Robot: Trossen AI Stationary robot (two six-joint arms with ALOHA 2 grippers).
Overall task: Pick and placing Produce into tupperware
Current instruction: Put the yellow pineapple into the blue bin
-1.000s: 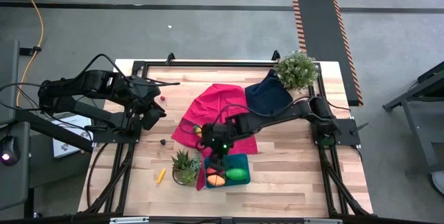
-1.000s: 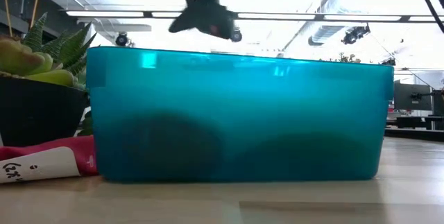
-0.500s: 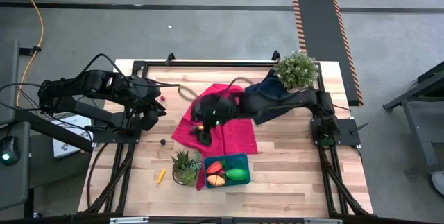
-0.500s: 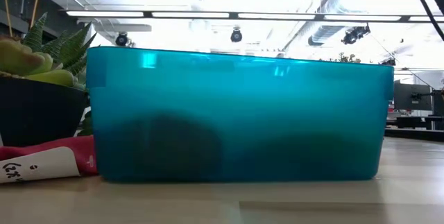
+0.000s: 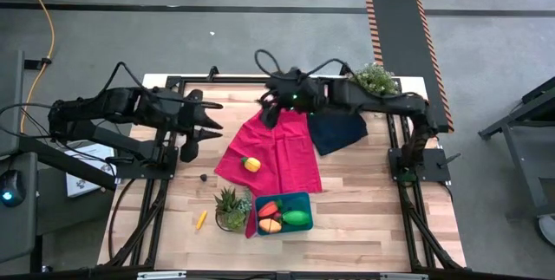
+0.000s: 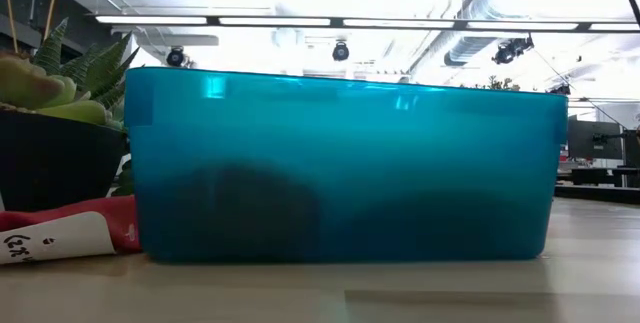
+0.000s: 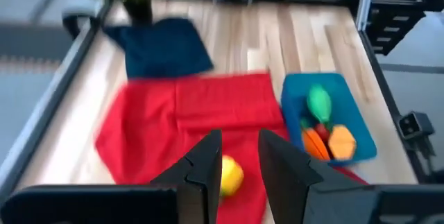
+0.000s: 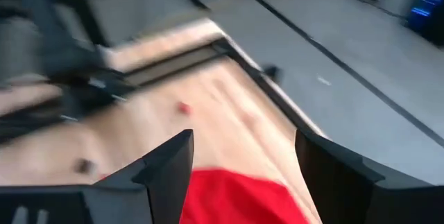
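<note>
The teal tupperware (image 5: 284, 213) (image 6: 340, 163) stands near the table's front edge. In it lie a red-orange carrot (image 5: 268, 208), an orange piece (image 5: 270, 224) and a green oval (image 5: 297, 218). A yellow piece (image 5: 251, 165) (image 7: 230, 175) rests on the red cloth (image 5: 276, 152). A thin yellow stick (image 5: 201, 219) lies on the wood at the front left. My right gripper (image 5: 267, 111) (image 8: 243, 148) hangs part open and holding nothing, high over the cloth's far edge. My left gripper (image 5: 204, 133) (image 7: 240, 144) waits at the left, a narrow gap between its fingers, holding nothing.
A small succulent in a dark pot (image 5: 231, 208) (image 6: 60, 93) stands just left of the tupperware. A navy cloth (image 5: 338, 128) lies beside the red one, and a leafy potted plant (image 5: 375, 79) stands at the far right corner. Bare wood lies right of the tupperware.
My right gripper has risen from just above the tupperware and swung across the red cloth to the table's far edge, staying open. The carrot it covered now shows in the tupperware. My left gripper has rolled and tipped upward where it stands.
</note>
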